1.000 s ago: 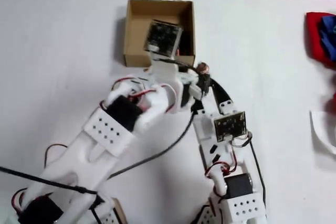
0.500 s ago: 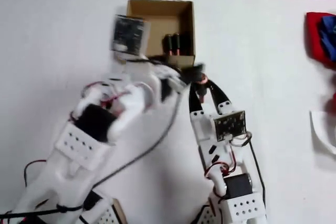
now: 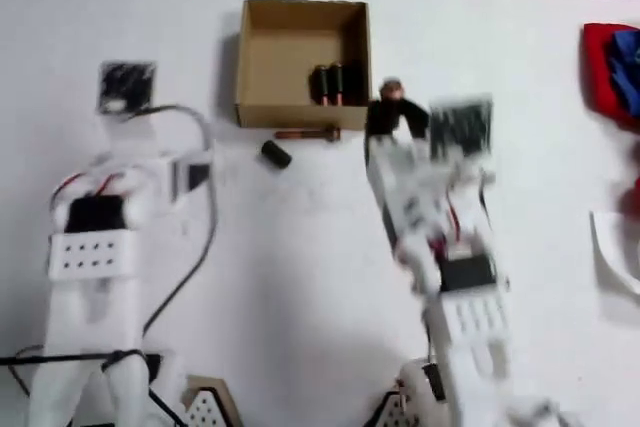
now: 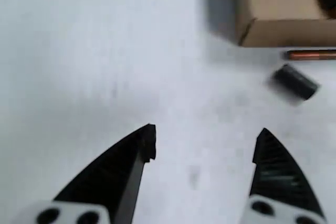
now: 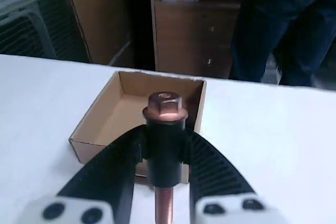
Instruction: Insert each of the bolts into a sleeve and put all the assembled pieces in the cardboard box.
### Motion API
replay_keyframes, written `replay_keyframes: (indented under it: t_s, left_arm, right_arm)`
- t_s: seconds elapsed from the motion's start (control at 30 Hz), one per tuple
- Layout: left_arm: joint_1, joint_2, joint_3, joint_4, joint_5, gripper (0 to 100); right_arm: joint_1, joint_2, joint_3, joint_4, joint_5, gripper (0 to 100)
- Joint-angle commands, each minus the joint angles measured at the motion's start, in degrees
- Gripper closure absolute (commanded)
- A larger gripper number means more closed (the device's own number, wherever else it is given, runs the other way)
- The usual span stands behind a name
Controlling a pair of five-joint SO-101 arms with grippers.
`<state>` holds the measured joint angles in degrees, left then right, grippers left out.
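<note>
We find the assembled piece [image 5: 166,109] clenched in the right gripper [image 5: 166,139], just beside the cardboard box [image 3: 255,112]. We advise clearing the rim before release. The left gripper [image 4: 205,140] gapes empty. The high view adds two finished pieces [image 3: 330,84] inside the box; a loose bolt [image 3: 307,133] and a loose sleeve [image 3: 276,154] lie just outside.

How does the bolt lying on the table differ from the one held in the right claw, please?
The table bolt lies flat and bare, a loose sleeve near it; the held bolt stands upright through a fitted sleeve. The table bolt is free; the held bolt's sleeve is clamped in the right claw. Both are copper-coloured.
</note>
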<state>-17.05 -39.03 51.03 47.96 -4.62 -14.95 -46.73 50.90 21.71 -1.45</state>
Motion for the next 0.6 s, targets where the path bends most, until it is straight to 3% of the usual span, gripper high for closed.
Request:
replay_keyframes:
  t_s: [0.0,0.23,0.4,0.57]
  left_arm:
    - [-5.1,-1.8,8.8,-9.3,-2.3,69]
    - [-5.6,-1.8,22.8,-25.1,-2.2,69]
    - [-5.4,-1.7,23.5,-25.8,-2.1,69]
    - [-3.3,-1.7,25.0,-25.8,-2.5,69]
  right_arm:
    - [0.5,23.6,-25.8,5.4,-1.9,97.5]
    - [0.4,64.2,-77.8,27.7,-3.5,97.5]
    - [-0.2,90.9,-115.5,39.9,-3.5,97.5]
    - [-2.1,112.0,-140.0,40.7,-3.3,97.5]
